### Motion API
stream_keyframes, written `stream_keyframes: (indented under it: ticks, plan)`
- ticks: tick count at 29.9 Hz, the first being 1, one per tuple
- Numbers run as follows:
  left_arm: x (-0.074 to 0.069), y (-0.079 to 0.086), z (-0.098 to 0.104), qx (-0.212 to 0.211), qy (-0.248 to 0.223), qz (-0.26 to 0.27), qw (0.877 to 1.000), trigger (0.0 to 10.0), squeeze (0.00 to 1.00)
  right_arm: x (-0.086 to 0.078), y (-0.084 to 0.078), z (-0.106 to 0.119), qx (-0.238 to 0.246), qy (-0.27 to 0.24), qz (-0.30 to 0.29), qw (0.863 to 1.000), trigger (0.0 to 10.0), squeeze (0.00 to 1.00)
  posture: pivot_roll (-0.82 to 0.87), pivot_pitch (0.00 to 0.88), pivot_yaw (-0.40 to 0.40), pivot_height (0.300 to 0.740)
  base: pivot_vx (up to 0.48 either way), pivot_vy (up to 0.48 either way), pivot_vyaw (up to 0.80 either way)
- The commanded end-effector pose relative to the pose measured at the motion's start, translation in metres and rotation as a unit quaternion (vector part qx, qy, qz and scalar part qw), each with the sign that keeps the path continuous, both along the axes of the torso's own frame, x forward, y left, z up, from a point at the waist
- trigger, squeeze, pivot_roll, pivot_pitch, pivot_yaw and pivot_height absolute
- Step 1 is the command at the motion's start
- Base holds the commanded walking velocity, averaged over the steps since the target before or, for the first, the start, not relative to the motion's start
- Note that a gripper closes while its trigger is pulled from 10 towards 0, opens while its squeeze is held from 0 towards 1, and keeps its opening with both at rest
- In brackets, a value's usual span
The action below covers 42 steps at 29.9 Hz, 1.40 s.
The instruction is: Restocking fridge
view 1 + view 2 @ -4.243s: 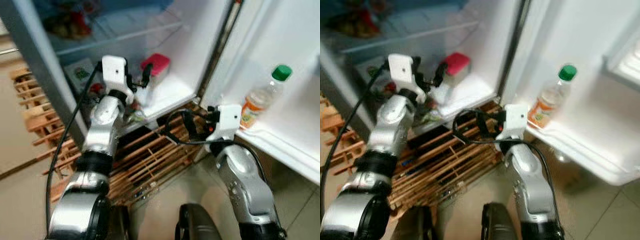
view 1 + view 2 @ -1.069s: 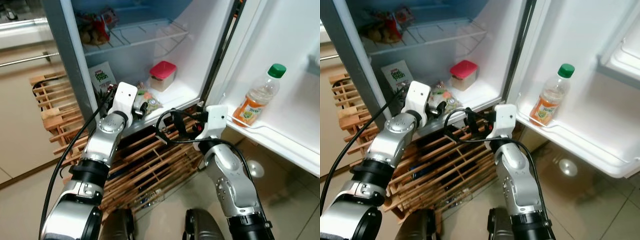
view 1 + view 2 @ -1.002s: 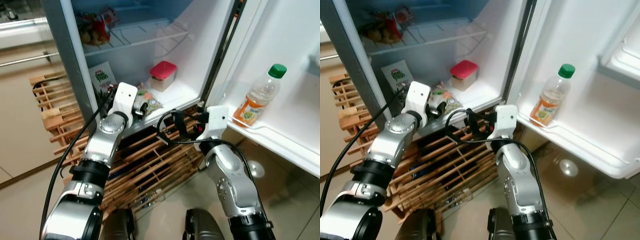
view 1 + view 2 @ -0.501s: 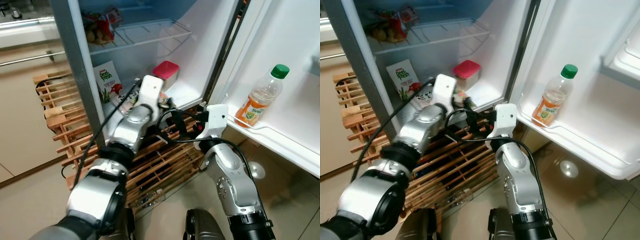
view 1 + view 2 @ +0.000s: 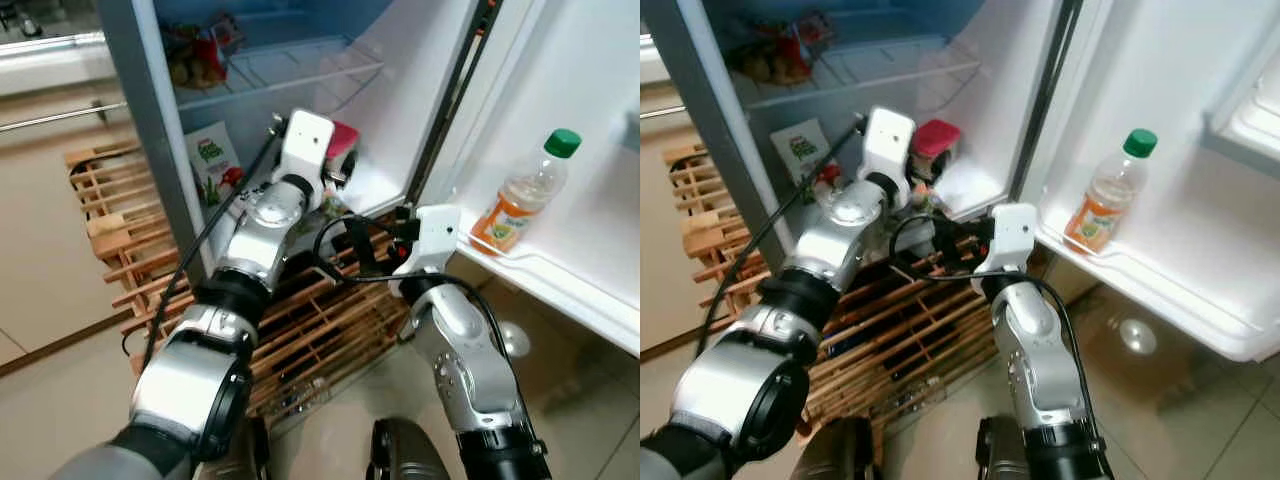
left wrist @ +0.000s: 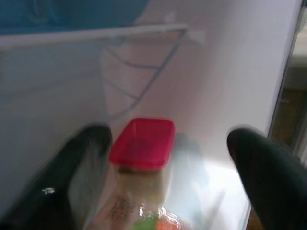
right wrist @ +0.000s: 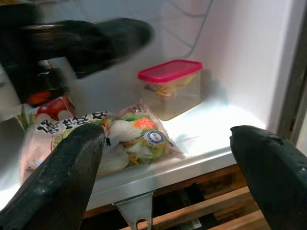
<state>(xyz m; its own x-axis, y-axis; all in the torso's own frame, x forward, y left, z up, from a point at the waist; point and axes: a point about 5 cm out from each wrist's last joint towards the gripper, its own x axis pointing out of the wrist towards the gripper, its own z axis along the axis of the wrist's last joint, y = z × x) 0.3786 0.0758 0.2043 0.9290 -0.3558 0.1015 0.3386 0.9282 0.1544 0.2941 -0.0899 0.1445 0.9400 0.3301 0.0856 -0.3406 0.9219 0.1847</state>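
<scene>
One salad bag (image 7: 112, 139) lies flat on the fridge shelf (image 7: 211, 139) at the frame's centre, by the red-lidded tub (image 7: 171, 86), likely set there as stock. Both grippers, left (image 6: 168, 167) above it and right (image 7: 163, 158) at the shelf edge, are spread, empty.

Left arm (image 5: 262, 225) reaches into open fridge (image 5: 395, 110).

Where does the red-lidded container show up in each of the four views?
Left eye view: red-lidded container on the fridge's bottom shelf, partly behind the left wrist.
Right eye view: same shelf, beside the left wrist.
Left wrist view: centre, between the open left pincer's fingers.
Right wrist view: behind the salad bag.
Shared landmark: the wire shelf above it.
</scene>
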Motion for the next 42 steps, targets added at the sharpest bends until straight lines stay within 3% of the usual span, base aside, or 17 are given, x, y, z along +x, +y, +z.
stream_keyframes:
  ticks: [1,2,6,10,12,14,20,27,30,35,42]
  plan:
    - [-0.025,0.007,-0.009,-0.003,0.004,-0.022,1.000,10.0,0.00,-0.001,-0.009,0.005,-0.006,-0.019,-0.022,1.000,10.0,0.00,-0.09,0.000,-0.022,0.652,0.000,0.000,0.00]
    - [-0.025,0.007,-0.009,-0.003,0.004,-0.022,1.000,10.0,0.00,-0.001,-0.009,0.005,-0.006,-0.019,-0.022,1.000,10.0,0.00,-0.09,0.000,-0.022,0.652,0.000,0.000,0.00]
    - [-0.059,0.019,-0.013,-0.020,-0.004,-0.044,0.999,10.0,0.00,-0.003,-0.013,0.000,-0.002,-0.009,-0.031,0.999,10.0,0.00,-0.05,0.000,-0.020,0.652,0.000,0.000,0.00]
    - [-0.092,0.045,-0.018,-0.032,-0.026,-0.036,0.999,10.0,0.00,-0.004,-0.018,-0.002,0.015,0.003,-0.042,0.999,10.0,0.00,-0.03,0.000,-0.008,0.652,0.000,0.000,0.00]
    - [-0.098,0.052,-0.020,-0.034,-0.031,-0.029,0.999,10.0,0.00,-0.004,-0.018,-0.002,0.016,0.002,-0.043,0.999,10.0,0.00,-0.03,0.000,-0.005,0.652,0.000,0.000,0.00]
    - [-0.121,0.065,-0.024,-0.023,-0.041,-0.019,0.999,10.0,0.00,-0.003,-0.018,-0.002,0.016,0.001,-0.044,0.999,10.0,0.00,-0.01,0.000,-0.005,0.652,0.000,0.000,0.00]
    - [-0.145,0.073,-0.041,-0.009,-0.031,0.004,0.999,10.0,0.00,0.008,-0.008,-0.004,0.022,0.005,-0.028,0.999,10.0,0.00,0.00,0.000,-0.010,0.652,0.000,0.000,0.00]
    - [-0.150,0.079,-0.039,0.005,-0.046,0.028,0.999,10.0,0.00,0.017,0.008,0.003,0.058,0.022,0.024,0.998,10.0,0.00,0.02,0.000,-0.023,0.652,0.000,0.000,0.00]
    - [-0.143,0.083,-0.030,0.001,-0.061,0.052,0.997,10.0,0.00,0.019,0.030,0.009,0.107,0.046,0.076,0.990,10.0,0.00,0.03,0.000,-0.030,0.652,0.000,0.000,0.00]
    - [-0.140,0.081,-0.030,-0.003,-0.060,0.049,0.997,10.0,0.00,0.021,0.043,0.014,0.120,0.049,0.101,0.986,10.0,0.00,0.03,0.000,-0.035,0.652,0.000,0.000,0.00]
    - [-0.141,0.086,-0.056,-0.010,-0.003,0.065,0.998,10.0,0.00,0.028,0.065,0.008,0.101,0.072,0.138,0.983,10.0,0.00,0.03,0.000,-0.039,0.652,0.000,0.000,0.00]
